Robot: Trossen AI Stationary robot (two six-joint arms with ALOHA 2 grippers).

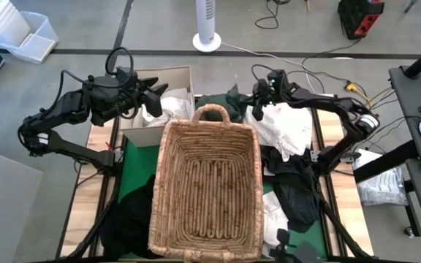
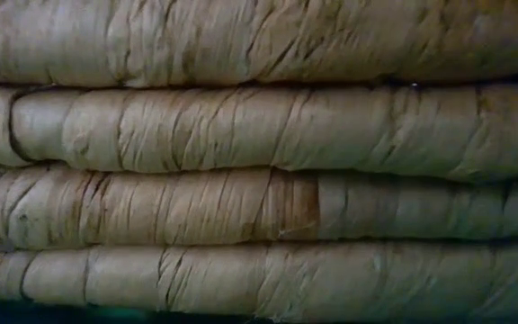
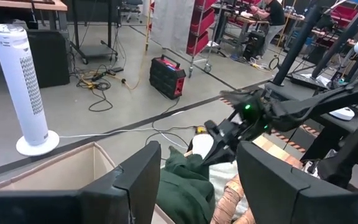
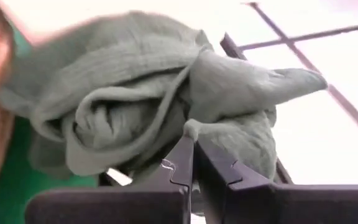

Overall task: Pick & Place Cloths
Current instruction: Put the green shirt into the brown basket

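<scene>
The counter (image 1: 93,164) is sitting in a workshop with a grey floor, cables trailing around and a white tower fan (image 1: 207,25) standing behind it. A bright green mat (image 1: 134,175) is covering the middle, and a big wicker basket (image 1: 205,186) is lying on top of that, empty inside. The low view is getting nothing but basket weave.

The right hand (image 1: 256,109) is reaching in over the far edge, just right of the basket handle, and its fingers are pinched together on a dark green cloth (image 4: 135,99), which is bunching up right in front of the wrist camera. The left hand (image 1: 152,98) is hovering over an open cardboard box (image 1: 143,135) at the far left, fingers (image 3: 138,180) spread apart and holding nothing.

The other cloths are piling up around the basket: white ones (image 1: 287,131) beside its right rim, black ones (image 1: 298,193) nearer the front right, another black heap (image 1: 126,219) at the front left. A clear plastic bag (image 1: 378,186) is lying off to the right.
</scene>
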